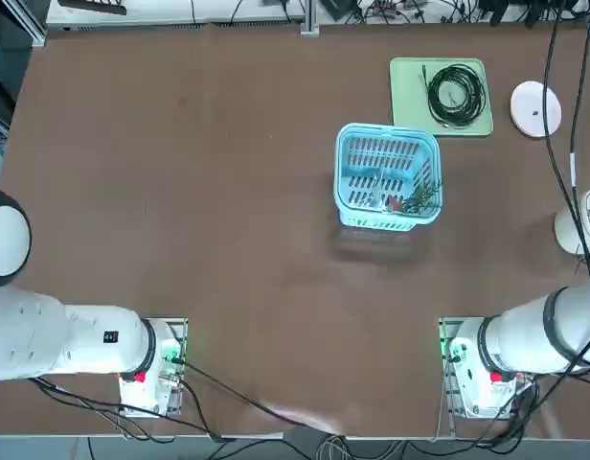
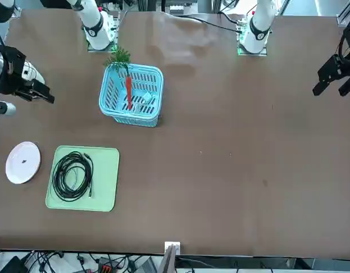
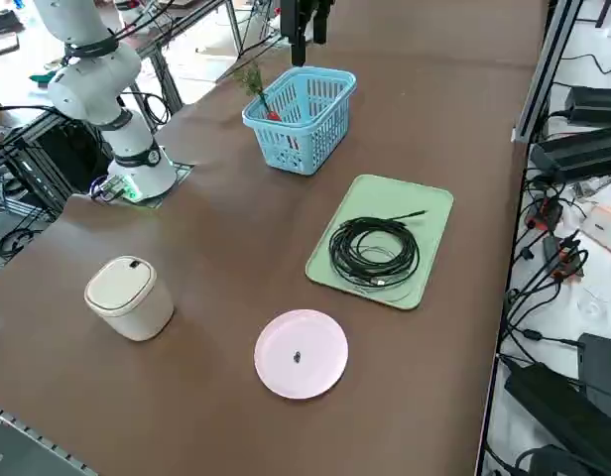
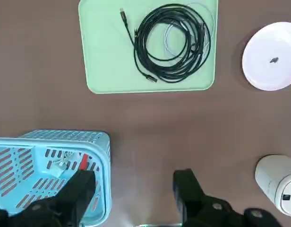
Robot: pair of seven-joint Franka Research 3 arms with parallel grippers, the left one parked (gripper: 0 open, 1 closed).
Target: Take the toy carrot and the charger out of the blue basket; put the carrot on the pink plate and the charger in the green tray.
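Note:
The light blue basket (image 1: 386, 131) (image 2: 109, 108) (image 3: 315, 139) (image 4: 104, 142) stands mid-table. In it the toy carrot (image 2: 128, 91) (image 1: 395, 203) (image 3: 272, 112) (image 4: 82, 161) leans against a wall, its green leaves sticking out over the rim. The white charger (image 2: 142, 100) (image 4: 60, 161) lies on the basket floor beside it. The pale green tray (image 1: 410, 86) (image 2: 107, 182) (image 3: 425, 208) (image 4: 103, 47) and the pink plate (image 1: 535, 96) (image 2: 23, 153) (image 3: 315, 372) (image 4: 270, 71) lie beyond the basket. My right gripper (image 2: 41, 91) (image 4: 133, 187) hangs open and empty, high above the table, off the basket's right side.
A black coiled cable (image 1: 455, 94) (image 2: 73, 175) (image 3: 375, 253) (image 4: 171, 42) fills much of the tray. A white rounded lidded container (image 1: 573, 230) (image 3: 127, 296) (image 4: 278, 184) stands near the table's right edge. Cables and equipment crowd the far rim.

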